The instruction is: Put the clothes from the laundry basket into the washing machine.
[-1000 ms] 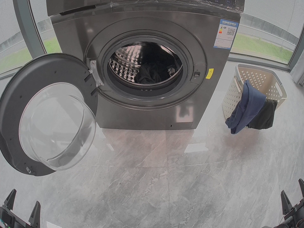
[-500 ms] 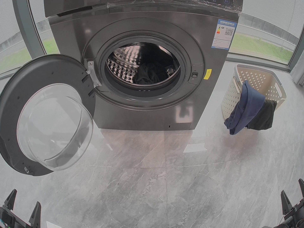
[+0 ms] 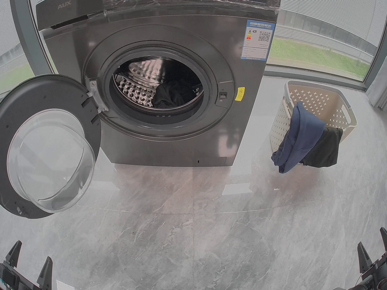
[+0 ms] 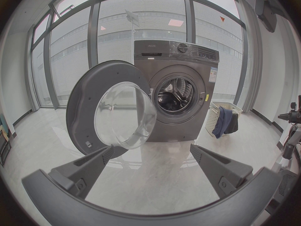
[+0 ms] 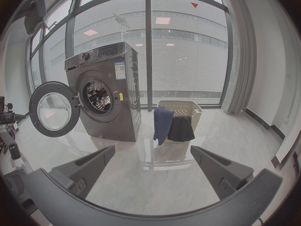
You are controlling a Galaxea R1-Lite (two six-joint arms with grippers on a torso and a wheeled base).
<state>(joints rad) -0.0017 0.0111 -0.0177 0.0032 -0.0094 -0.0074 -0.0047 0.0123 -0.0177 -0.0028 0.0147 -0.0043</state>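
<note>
Glossy grey marble-look floor [image 3: 193,238], tall windows [image 4: 141,25] all along the back. The left gripper [image 3: 31,251] sits at the near edge, fingers spread wide with nothing in them, and it's partly cut off. The round door [image 3: 44,146] is swung fully open. The washing machine [image 3: 173,33] has a dark bundle [image 3: 171,95] in the drum, too shadowy to identify. The laundry basket [image 3: 318,97] stands just right of it, with a blue garment [image 3: 298,141] and a black garment [image 3: 324,152] draped over its front rim, so its bottom is hidden. The right gripper [image 3: 371,238] is wide open, empty and cut off.
</note>
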